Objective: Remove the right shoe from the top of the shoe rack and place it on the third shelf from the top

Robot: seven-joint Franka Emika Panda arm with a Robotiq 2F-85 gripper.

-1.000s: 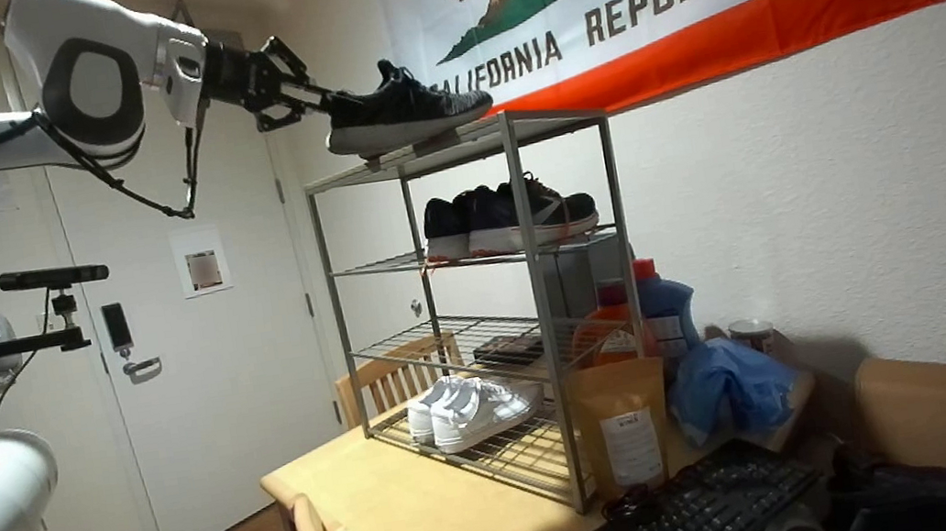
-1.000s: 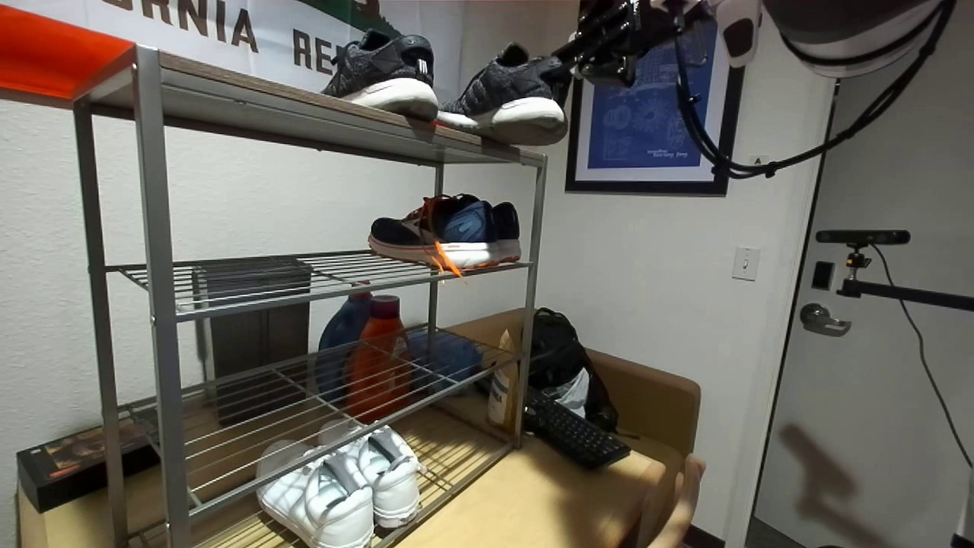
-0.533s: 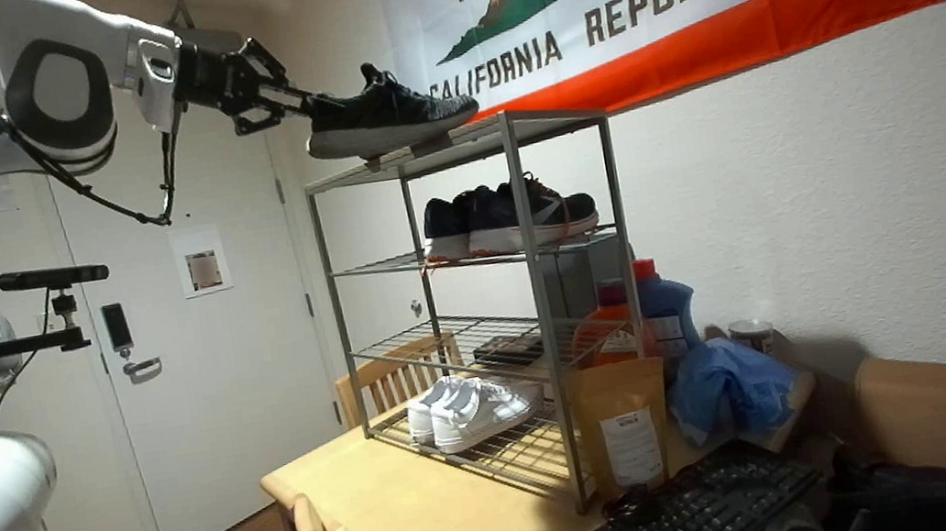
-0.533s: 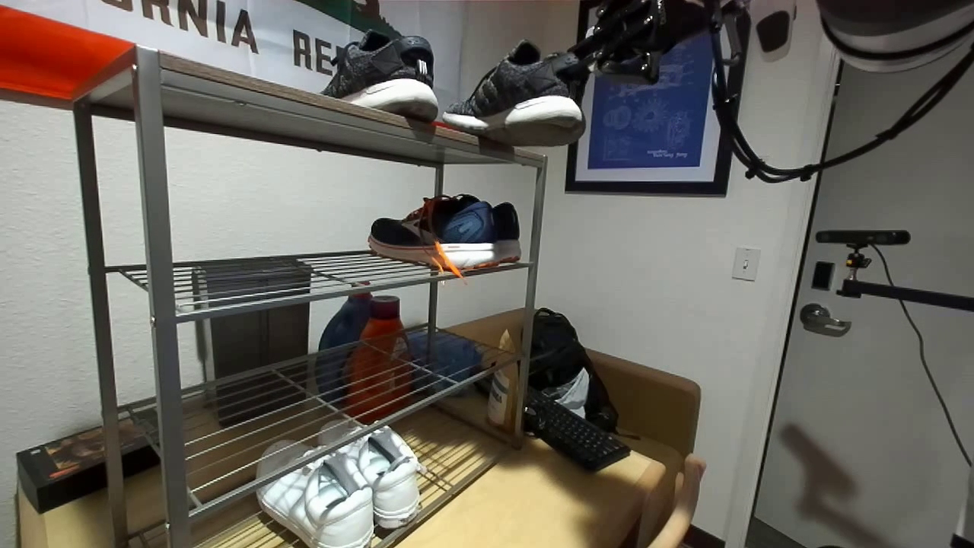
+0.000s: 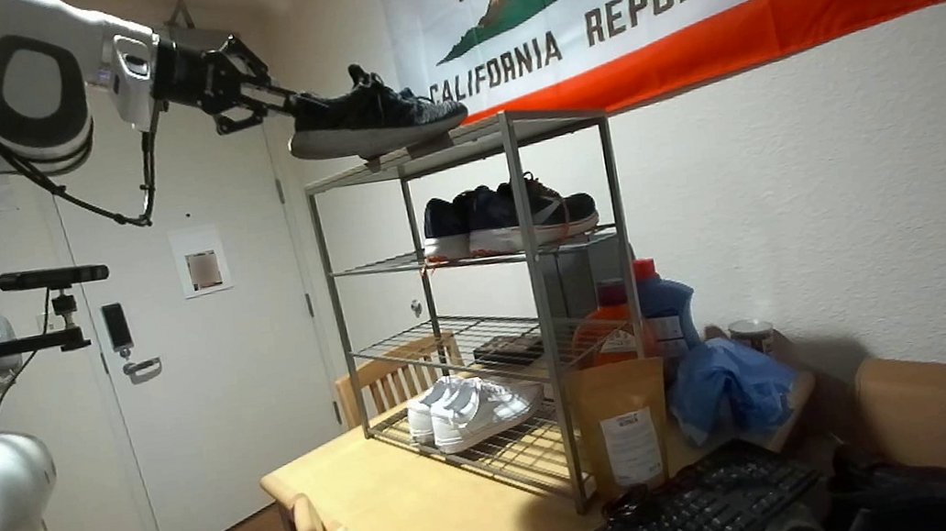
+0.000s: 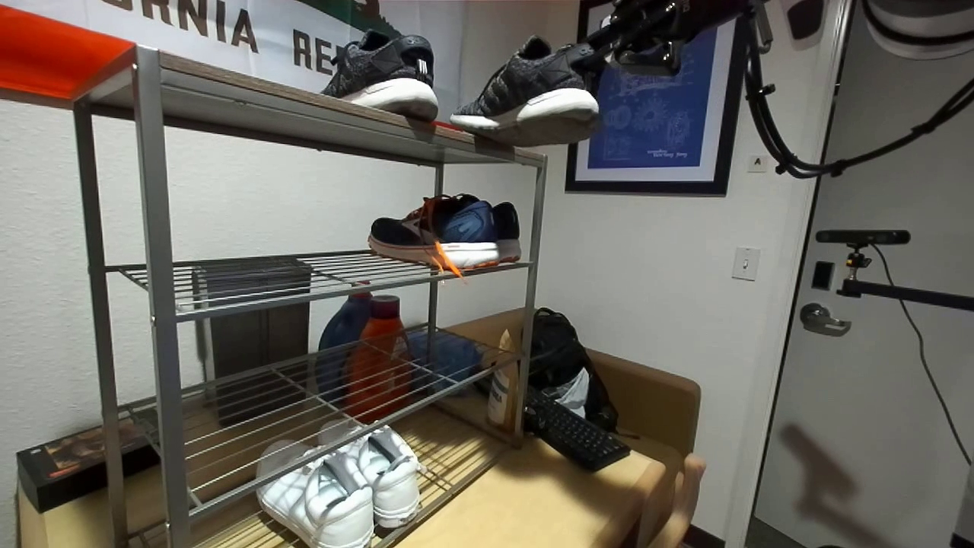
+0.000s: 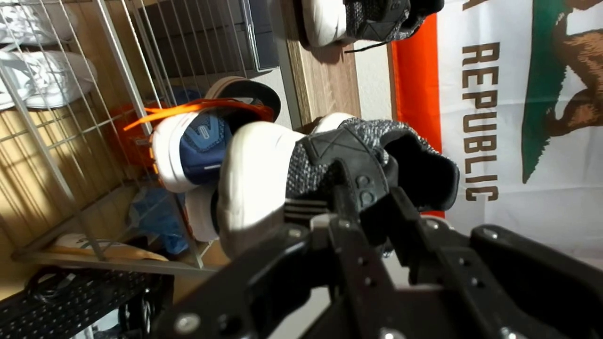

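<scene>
"Where's the right shoe (image 5: 374,122)?"

"At the top of the rack (image 6: 165,304), heel jutting past its edge; whether the sole touches, I can't tell."

"And the gripper (image 7: 371,197)?"

"Clamped on the heel. With most weight likely ahead of the grip, the toe could sag and the shoe twist loose."

"Then the third shelf (image 6: 319,396)?"

"Lowered too close, it might knock the dark blue shoes (image 6: 468,224); a drooping toe could catch on that shelf's edge."

Speckled black-grey is seen on the white-soled right shoe (image 7: 348,155) at the black tool (image 5: 289,102); below the tool, silver-grey is shown by the shoe rack (image 5: 543,311).
</scene>
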